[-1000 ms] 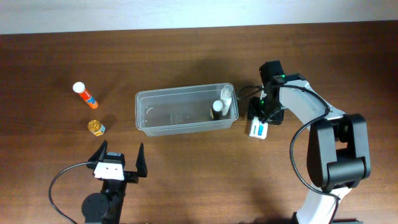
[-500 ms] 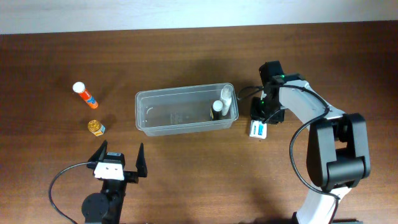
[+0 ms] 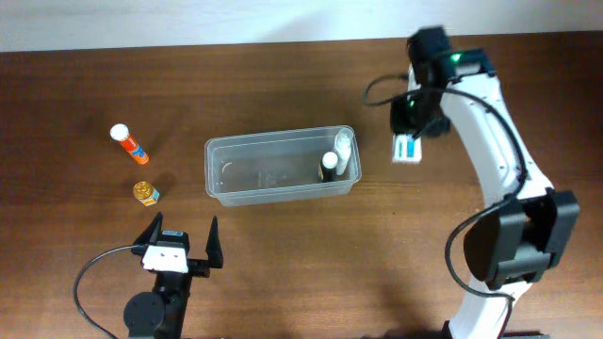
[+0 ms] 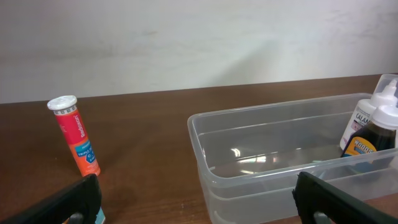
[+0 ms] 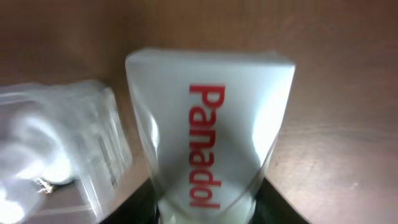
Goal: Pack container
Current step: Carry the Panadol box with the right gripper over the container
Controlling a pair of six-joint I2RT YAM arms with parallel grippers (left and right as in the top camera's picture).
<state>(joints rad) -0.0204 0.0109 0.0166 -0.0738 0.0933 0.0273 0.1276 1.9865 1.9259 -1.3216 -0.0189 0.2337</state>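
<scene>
The clear plastic container sits mid-table, with two small bottles standing at its right end; it also shows in the left wrist view. My right gripper is shut on a white Panadol box, lifted above the table just right of the container; the box fills the right wrist view. My left gripper is open and empty near the front edge, its fingers at the bottom corners of the left wrist view.
An orange tube with a white cap stands at the left, also in the left wrist view. A small amber bottle stands below it. A pale wall runs behind the table's far edge.
My right gripper has lifted the Panadol box off the table and carried it up and away, toward the far side, right of the container. The left arm has not moved.
</scene>
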